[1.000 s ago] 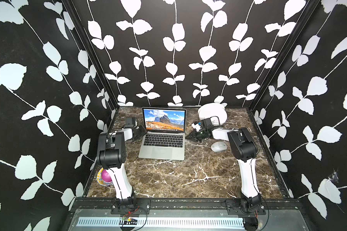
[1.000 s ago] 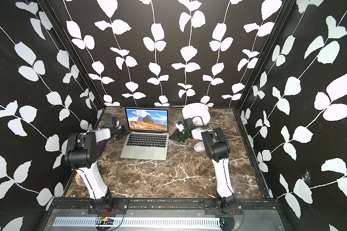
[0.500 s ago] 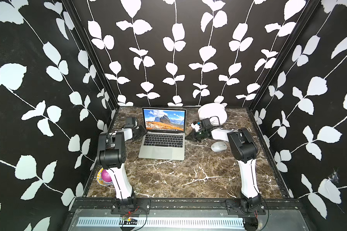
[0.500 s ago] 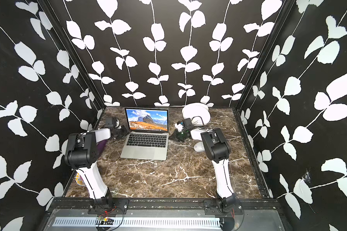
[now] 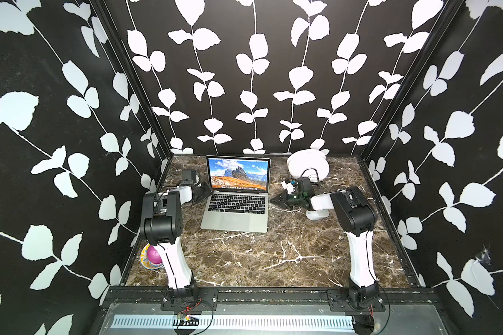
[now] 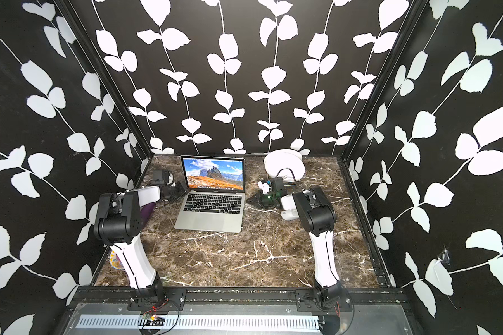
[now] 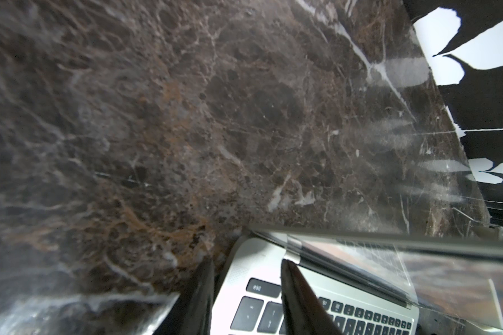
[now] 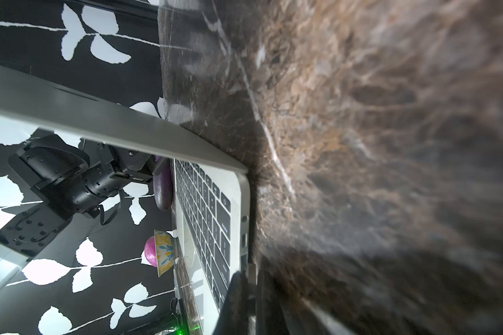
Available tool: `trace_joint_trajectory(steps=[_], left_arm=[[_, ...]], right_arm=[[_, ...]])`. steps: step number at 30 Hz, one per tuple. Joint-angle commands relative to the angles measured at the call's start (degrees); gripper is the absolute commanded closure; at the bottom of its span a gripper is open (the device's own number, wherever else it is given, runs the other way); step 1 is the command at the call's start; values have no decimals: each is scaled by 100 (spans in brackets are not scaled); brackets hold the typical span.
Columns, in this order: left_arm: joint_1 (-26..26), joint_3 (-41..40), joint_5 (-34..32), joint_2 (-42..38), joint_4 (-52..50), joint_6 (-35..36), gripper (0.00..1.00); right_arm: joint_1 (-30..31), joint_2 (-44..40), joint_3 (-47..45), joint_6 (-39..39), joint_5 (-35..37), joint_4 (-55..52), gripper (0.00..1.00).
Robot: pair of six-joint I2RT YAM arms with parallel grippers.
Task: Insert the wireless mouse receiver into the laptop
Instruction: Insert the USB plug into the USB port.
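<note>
The silver laptop (image 5: 235, 218) (image 6: 209, 221) stands open at the back middle of the marble table. My right gripper (image 5: 272, 200) (image 6: 249, 200) (image 8: 251, 275) is low at the laptop's (image 8: 236, 200) right edge. It is shut on a small silver piece, the receiver (image 8: 252, 269), which touches the laptop's side by the ports. The white wireless mouse (image 5: 317, 215) (image 6: 288, 215) lies under my right forearm, partly hidden. My left gripper (image 5: 205, 191) (image 6: 183, 190) (image 7: 246, 262) is open at the laptop's (image 7: 254, 253) left rear corner, one finger over the deck, one beside the edge.
White plates (image 5: 307, 166) stand in a rack at the back right, behind my right wrist. A patterned bowl (image 5: 145, 261) with a pink ball sits at the table's left edge by my left arm's base. A purple object (image 8: 163, 188) lies left of the laptop.
The right gripper's jaws have closed the last bit. Both arms stay almost where they were.
</note>
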Motion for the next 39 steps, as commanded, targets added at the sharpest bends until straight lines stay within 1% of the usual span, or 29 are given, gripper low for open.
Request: trace_joint_trajectory(steps=[1,5,10,14,20,23,27,31,34,39], left_arm=[[-95,-87,270,267,-719,27,59],[-94,-82,268,259,-731,36,59],[-85,-69,268,265,-742,51,59],[-88,-78,262,258,-745,61,60],[-87,-69,268,258,-745,62,59],[-85,-78,257,258,-746,62,60],[-96,-71,254,266,-745,66,60],[-88,-69,249,267,-759,79,60],[-89,-75,251,275,-755,80,59],[-81,-69,251,262,-755,82,60]], right_arm=[[-43,432,-263,226,360,-46,100],[-41,494,-300,321,353,154,100],[-41,487,-277,265,299,103,100],[-38,352,-208,-115,491,-537,100],[-15,255,-175,-354,570,-888,100],[30,340,-141,-324,464,-747,100],[62,531,-153,25,138,-131,100],[75,604,-171,140,-7,149,100],[73,617,-125,87,-75,20,100],[66,492,-103,-176,53,-431,100]])
